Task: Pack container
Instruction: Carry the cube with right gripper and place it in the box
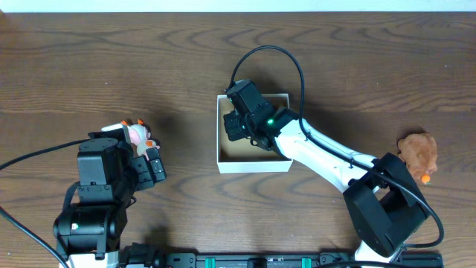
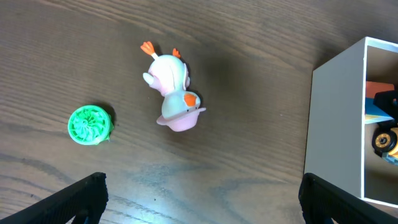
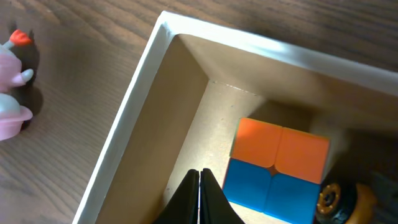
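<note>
The container [image 1: 253, 162], a white-walled box with a tan inside, sits mid-table. My right gripper [image 1: 239, 126] hangs over its left part. In the right wrist view the right gripper [image 3: 199, 180] is shut with nothing between its fingers, just inside the container's left wall [image 3: 134, 106]. An orange and blue cube [image 3: 277, 165] and a yellow wheeled toy [image 3: 339, 199] lie in the box. My left gripper [image 2: 202, 193] stands wide open and empty above bare table. Beyond it lie a pink duck toy [image 2: 173, 93] and a green round toy [image 2: 90, 124].
A brown plush toy [image 1: 418, 152] lies at the table's right side, beside the right arm's base. In the left wrist view the container's white wall [image 2: 336, 112] stands to the right of the duck. The duck [image 1: 137, 134] lies just ahead of the left arm.
</note>
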